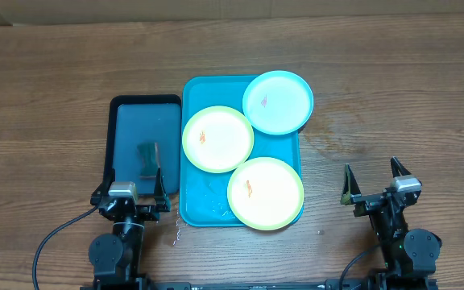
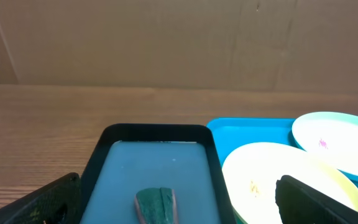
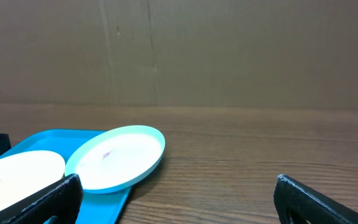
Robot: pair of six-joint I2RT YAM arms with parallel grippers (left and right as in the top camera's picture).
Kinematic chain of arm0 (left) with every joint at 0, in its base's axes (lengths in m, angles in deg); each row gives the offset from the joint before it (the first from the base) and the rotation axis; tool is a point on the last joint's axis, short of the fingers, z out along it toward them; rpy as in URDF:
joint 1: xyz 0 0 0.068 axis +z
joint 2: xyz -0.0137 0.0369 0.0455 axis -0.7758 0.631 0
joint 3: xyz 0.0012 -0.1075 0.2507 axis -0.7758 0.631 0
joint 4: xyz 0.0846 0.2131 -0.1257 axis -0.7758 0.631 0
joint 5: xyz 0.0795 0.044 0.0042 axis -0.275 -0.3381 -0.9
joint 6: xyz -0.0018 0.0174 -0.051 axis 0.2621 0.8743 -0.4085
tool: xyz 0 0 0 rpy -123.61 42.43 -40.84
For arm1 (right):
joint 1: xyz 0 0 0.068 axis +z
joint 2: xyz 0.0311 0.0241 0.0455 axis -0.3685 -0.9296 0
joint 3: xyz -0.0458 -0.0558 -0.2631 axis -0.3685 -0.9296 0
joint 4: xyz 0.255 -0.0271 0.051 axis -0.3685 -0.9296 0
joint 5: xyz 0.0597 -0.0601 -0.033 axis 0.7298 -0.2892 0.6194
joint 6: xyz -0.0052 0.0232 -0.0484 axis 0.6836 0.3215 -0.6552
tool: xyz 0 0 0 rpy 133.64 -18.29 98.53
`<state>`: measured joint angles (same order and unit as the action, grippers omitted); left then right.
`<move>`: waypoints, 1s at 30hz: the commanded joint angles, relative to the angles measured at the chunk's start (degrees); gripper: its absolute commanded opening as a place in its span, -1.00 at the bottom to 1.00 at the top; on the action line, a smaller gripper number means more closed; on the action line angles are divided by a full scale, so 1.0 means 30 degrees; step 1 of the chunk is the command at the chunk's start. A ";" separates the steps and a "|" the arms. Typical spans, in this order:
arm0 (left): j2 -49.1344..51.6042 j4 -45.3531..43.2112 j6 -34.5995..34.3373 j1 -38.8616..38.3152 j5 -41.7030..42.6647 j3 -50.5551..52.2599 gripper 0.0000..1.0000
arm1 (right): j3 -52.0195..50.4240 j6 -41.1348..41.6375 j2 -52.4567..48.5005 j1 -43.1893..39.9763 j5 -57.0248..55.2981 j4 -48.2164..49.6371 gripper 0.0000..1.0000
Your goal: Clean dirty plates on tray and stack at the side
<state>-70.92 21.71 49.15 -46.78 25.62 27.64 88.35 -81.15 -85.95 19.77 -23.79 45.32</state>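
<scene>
Both grippers were parked at the near edge of the wood-grain table (image 1: 55, 80), left gripper (image 1: 134, 176) and right gripper (image 1: 371, 167), jaws spread fully wide, nothing held. Three round, shallow plates were laid on the glossy turquoise tray (image 1: 202, 196): a cyan plate (image 1: 278, 101), a yellow-green middle plate (image 1: 217, 138) and a matching near plate (image 1: 265, 192), each marked with a small reddish smear. All three were caught only from overhead. Just two were shown by the left wrist, plus a green pad (image 2: 155, 206) in the dark tray (image 2: 101, 140). In the right wrist view the cyan plate was seen propped on the rim, overhanging the table.
</scene>
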 commanded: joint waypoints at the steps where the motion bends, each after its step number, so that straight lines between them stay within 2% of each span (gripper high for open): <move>1: -0.0175 0.0073 0.0364 -0.0117 -0.0262 0.0066 1.00 | -0.0197 -0.0015 0.0189 -0.0051 -0.0051 0.0124 1.00; 30: 0.0022 0.0073 0.0364 -0.0117 -0.0262 0.0066 1.00 | -0.0197 -0.0015 0.0189 -0.0051 -0.0051 0.0124 0.99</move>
<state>-70.89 21.71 49.15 -46.78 25.62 27.64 88.35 -81.13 -85.95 19.77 -23.77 45.36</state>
